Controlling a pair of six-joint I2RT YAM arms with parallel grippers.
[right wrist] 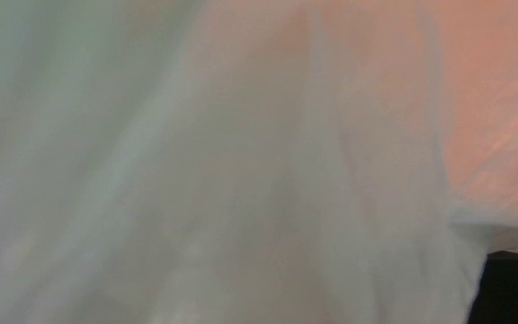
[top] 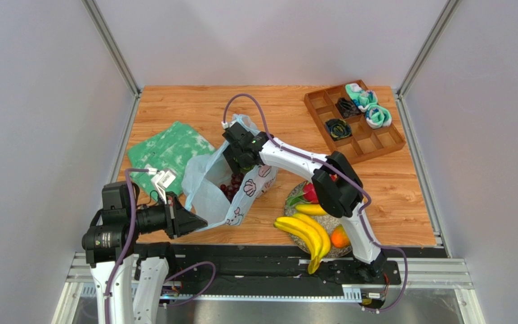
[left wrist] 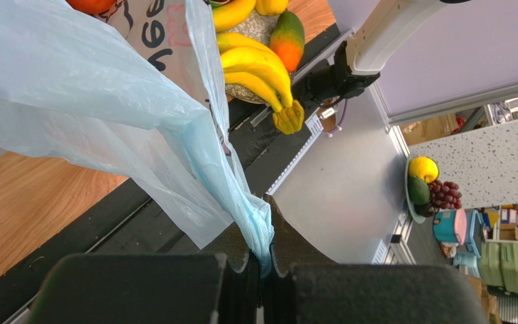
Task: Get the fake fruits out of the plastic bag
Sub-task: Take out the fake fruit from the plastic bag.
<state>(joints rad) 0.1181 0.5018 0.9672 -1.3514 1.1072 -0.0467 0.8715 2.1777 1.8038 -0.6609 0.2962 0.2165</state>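
Note:
The pale-blue plastic bag lies mouth-up on the wood table. My left gripper is shut on the bag's near edge; in the left wrist view the film is pinched between the pads of that gripper. My right gripper reaches into the bag's mouth, its fingers hidden. Bag film fills the right wrist view. Dark purple grapes lie inside the bag. On a speckled plate to the right lie bananas, a dragon fruit and an orange-green mango.
A green patterned cloth lies left of the bag. A wooden divided tray with rolled socks stands at the back right. The black base rail runs along the near edge.

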